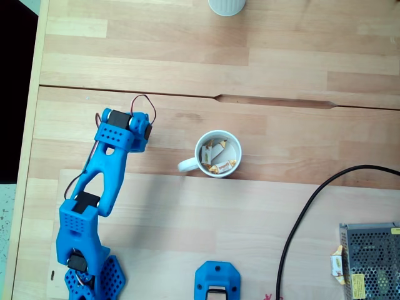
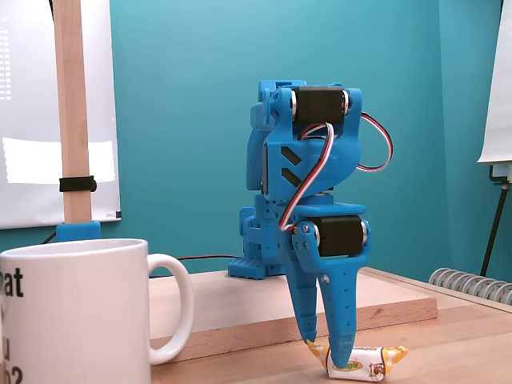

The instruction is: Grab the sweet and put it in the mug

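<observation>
The sweet (image 2: 368, 362) lies on the wooden table (image 2: 448, 344) in a fixed view taken low from the side, its cream wrapper and yellowish twisted ends flat on the surface, to the right of the mug (image 2: 72, 312) and apart from it. We see the gripper (image 2: 326, 356) pointing straight down at it, jaws narrow and partly open about the sweet's left end, with one fingertip (image 2: 341, 364) in front of the wrapper. In a fixed view from above, the blue arm (image 1: 106, 175) reaches up the left side of the table, left of the mug (image 1: 240, 150), whose handle points left. We count several wrapped sweets (image 1: 220, 164) inside the mug. A ribbed white cup (image 1: 226, 6) stands at the top edge. A black cable (image 1: 300, 219) curves near a metal mesh box (image 1: 372, 259), with another sweet (image 1: 337, 265) just beside that box.
</observation>
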You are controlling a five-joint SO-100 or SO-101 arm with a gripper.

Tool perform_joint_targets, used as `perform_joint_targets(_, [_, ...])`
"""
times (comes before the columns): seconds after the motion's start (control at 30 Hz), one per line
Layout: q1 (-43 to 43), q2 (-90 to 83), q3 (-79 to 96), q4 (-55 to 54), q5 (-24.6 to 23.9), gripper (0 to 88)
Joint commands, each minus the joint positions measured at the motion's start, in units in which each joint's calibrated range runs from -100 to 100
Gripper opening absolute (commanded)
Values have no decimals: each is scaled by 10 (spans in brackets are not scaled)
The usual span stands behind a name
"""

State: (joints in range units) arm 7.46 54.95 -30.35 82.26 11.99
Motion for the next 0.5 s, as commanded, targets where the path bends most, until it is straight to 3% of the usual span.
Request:
perform_joint_targets(0.0, [-4, -7, -24, 6, 2, 219])
perform_joint_targets(0.47, [-5, 31, -68, 42, 2, 220])
